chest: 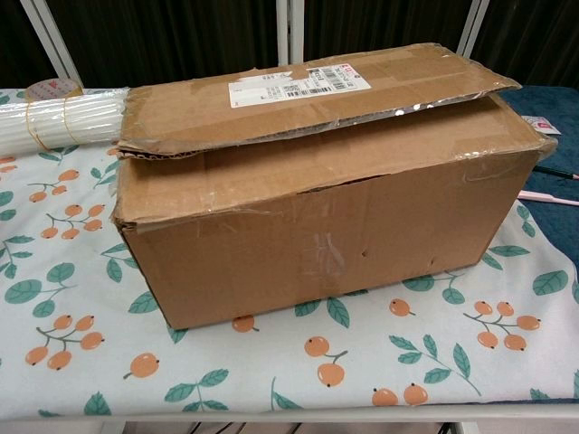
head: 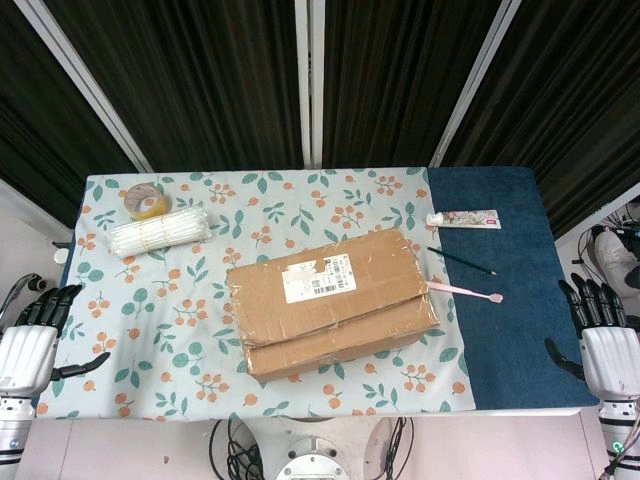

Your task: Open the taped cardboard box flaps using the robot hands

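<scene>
A brown cardboard box [head: 330,300] lies in the middle of the table, turned a little, with a white shipping label and clear tape on top. In the chest view the box [chest: 317,226] fills the frame; its top flap [chest: 308,95] lies nearly flat, its front edge lifted slightly off the flap beneath. My left hand [head: 35,345] hangs off the table's left edge, fingers spread, holding nothing. At the right edge my right hand [head: 600,335] is likewise open and empty. Both hands are far from the box and absent from the chest view.
A bundle of white sticks [head: 160,232] and a roll of tape [head: 146,201] lie at the back left. On the blue cloth at the right lie a toothpaste tube [head: 465,218], a dark pencil [head: 462,262] and a pink toothbrush [head: 466,291].
</scene>
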You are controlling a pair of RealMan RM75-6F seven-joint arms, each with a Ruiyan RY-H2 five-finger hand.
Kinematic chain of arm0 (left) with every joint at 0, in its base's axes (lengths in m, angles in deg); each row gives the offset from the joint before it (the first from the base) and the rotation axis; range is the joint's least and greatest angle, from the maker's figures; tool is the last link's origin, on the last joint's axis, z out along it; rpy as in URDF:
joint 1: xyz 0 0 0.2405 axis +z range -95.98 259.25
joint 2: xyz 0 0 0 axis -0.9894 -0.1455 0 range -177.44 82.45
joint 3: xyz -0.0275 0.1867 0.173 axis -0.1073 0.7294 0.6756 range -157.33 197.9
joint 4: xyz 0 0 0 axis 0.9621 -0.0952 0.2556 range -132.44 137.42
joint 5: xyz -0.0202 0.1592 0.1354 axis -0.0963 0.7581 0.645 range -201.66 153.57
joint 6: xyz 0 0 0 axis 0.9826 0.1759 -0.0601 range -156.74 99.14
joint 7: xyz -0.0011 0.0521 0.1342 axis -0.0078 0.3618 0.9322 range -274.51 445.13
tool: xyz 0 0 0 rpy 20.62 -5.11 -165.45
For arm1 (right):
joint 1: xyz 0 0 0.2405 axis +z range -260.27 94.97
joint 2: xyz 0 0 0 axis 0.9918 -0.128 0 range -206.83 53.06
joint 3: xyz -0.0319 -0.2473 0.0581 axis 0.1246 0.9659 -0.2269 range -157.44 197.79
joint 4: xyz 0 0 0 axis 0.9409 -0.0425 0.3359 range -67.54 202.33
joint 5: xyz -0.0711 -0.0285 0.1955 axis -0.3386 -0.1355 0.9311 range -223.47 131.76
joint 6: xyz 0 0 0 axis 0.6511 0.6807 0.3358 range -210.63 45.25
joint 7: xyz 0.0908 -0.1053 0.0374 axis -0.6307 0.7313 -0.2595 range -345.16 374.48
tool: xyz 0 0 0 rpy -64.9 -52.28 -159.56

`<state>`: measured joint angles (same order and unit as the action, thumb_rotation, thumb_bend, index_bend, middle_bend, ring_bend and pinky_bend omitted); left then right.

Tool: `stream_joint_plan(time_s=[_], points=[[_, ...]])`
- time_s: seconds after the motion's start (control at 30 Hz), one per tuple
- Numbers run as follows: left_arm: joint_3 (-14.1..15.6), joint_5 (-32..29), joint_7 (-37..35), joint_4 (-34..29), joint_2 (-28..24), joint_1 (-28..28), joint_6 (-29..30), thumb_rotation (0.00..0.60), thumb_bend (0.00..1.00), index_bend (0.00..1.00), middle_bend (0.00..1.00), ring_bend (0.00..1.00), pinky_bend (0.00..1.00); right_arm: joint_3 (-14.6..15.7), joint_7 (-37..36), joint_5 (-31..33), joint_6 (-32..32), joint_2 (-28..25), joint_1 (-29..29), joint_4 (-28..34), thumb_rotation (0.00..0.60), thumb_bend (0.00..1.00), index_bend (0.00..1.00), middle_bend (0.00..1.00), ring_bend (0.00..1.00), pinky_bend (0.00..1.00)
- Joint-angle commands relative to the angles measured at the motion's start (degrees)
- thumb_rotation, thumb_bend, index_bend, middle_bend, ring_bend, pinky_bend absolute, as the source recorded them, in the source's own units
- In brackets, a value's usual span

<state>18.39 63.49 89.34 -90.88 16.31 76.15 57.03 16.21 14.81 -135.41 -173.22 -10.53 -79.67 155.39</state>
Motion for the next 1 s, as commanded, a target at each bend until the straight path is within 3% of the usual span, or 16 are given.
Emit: stream_joint_plan(time_s=[0.03,0.57,0.77,1.0], points=[[0.04,-0.03,0.0,-0.13,-0.13,0.06,0.02,0.375,0.06,0.07,0.11,0.09,0.21,0.04,0.0,-0.06,0.14,0.09,0.06,-0.06,0.6,0.18,0.0,0.0,0.0,0.0],[0.75,4.24,0.06,-5.17,-1.58,-1.22,-0.11,0.374,0.05,0.07,0.11,0.09,0.21,-0.88,0.8,0.13,-1.46,-1.31,-0.43,1.74,0.6,0.18,0.0,0.0,0.0,0.0],[0.76,6.07,-4.43,-11.69,-2.79,-4.56,-4.43,0.36,0.03,0.07,0.11,0.09,0.21,-1.44,2.06,0.62,-1.29,-2.32,-0.26,3.16,0.6,0.18,0.0,0.0,0.0,0.0],[-2.35,6.63,0.65,-16.89,-0.84,-10.95,-10.75,0.323,0.03,0.07,0.11,0.09,0.21,-1.66,3.94,0.29,-1.33,-3.2,-0.09,5.44,0.6,0.18,0.0,0.0,0.0,0.0]])
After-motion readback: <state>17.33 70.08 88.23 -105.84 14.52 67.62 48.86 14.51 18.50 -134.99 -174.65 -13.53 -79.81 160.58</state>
